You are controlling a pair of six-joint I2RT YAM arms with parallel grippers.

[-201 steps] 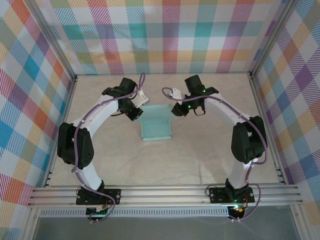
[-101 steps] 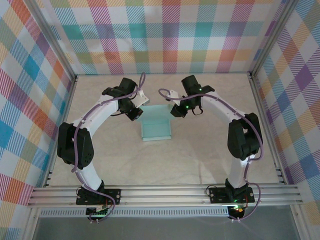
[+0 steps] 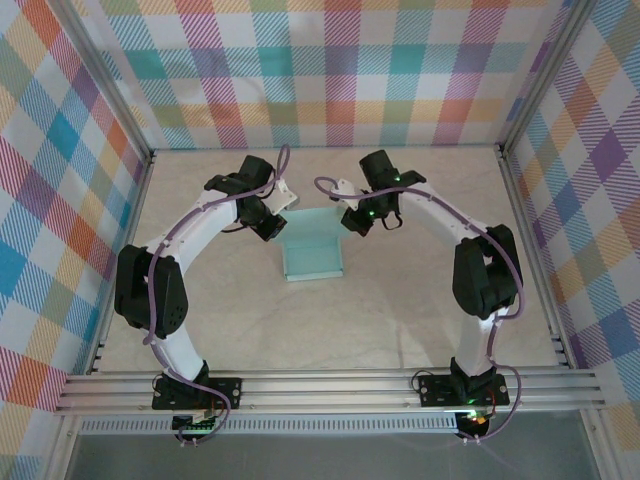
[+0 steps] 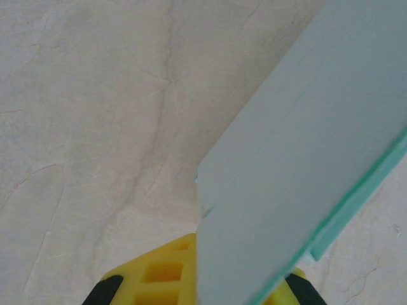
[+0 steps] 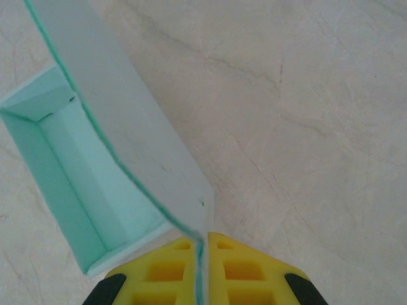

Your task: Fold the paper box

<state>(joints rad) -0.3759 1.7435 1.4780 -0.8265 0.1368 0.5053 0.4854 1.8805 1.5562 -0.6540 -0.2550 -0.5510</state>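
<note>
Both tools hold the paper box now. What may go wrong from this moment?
1. The right tool pinches only the thin edge of one wall of the paper box; a strong pull may tear or crease the card.
2. The left tool holds the other end of the same panel; if the two tools pull apart, the half-formed box may spring open or lift off the table.

Pale mint on the paper box (image 3: 312, 256), edges a deeper green. Cream with faint grey veining across the tabletop (image 3: 400, 310). Pastel plaid on the walls (image 3: 320, 70). White arms (image 3: 195, 222), black joints, purple cables (image 3: 152, 300). Yellow, black-cornered pads on left claw (image 4: 222, 279) and right claw (image 5: 203, 267).
</note>
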